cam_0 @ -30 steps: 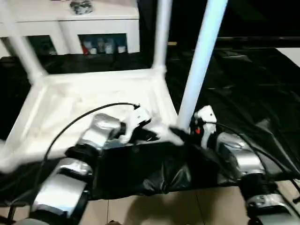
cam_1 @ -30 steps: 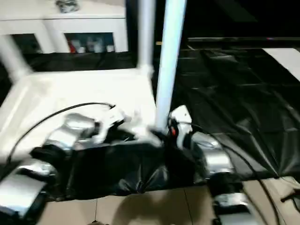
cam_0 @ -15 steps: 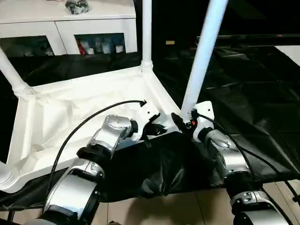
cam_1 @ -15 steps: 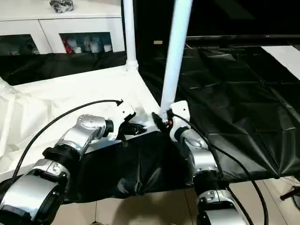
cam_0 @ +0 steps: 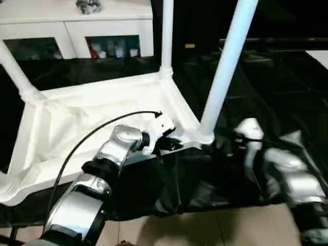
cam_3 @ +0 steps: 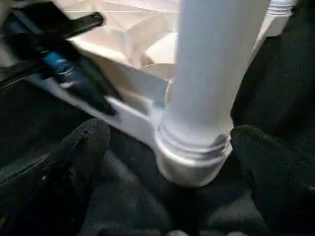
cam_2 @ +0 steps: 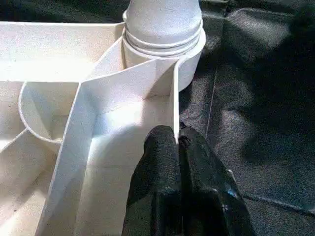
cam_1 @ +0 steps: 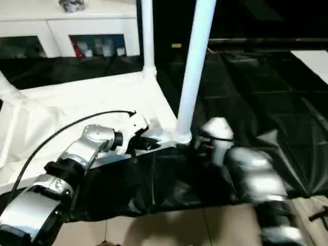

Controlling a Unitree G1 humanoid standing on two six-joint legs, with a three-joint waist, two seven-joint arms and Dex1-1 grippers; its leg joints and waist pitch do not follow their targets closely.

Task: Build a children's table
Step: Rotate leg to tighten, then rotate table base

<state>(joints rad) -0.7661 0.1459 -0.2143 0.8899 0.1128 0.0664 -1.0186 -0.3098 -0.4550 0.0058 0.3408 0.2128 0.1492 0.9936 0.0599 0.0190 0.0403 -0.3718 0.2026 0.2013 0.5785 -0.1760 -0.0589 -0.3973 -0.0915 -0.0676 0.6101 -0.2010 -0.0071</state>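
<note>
The white tabletop (cam_0: 92,118) lies upside down on a black sheet, its ribbed underside facing up. Legs stand in its corner sockets: one near right (cam_0: 225,66), one far right (cam_0: 166,36) and one far left (cam_0: 15,72). My left gripper (cam_2: 178,142) is shut on the thin rim wall of the tabletop, just beside the near right socket (cam_2: 165,49). My right gripper (cam_3: 170,132) is open, with one finger (cam_3: 83,147) on each side of that leg's base (cam_3: 197,152) and a gap between them and it. In the eye view it sits right of the leg (cam_0: 228,146).
A white glass-doored cabinet (cam_0: 77,31) stands behind the tabletop. The black sheet (cam_0: 266,87) spreads to the right, with a flat white board (cam_0: 320,56) at its far edge. Tiled floor (cam_0: 205,230) shows in front.
My right gripper has let go of the near right leg and drawn back to the right. The left gripper keeps its hold on the rim. The camera has shifted a little.
</note>
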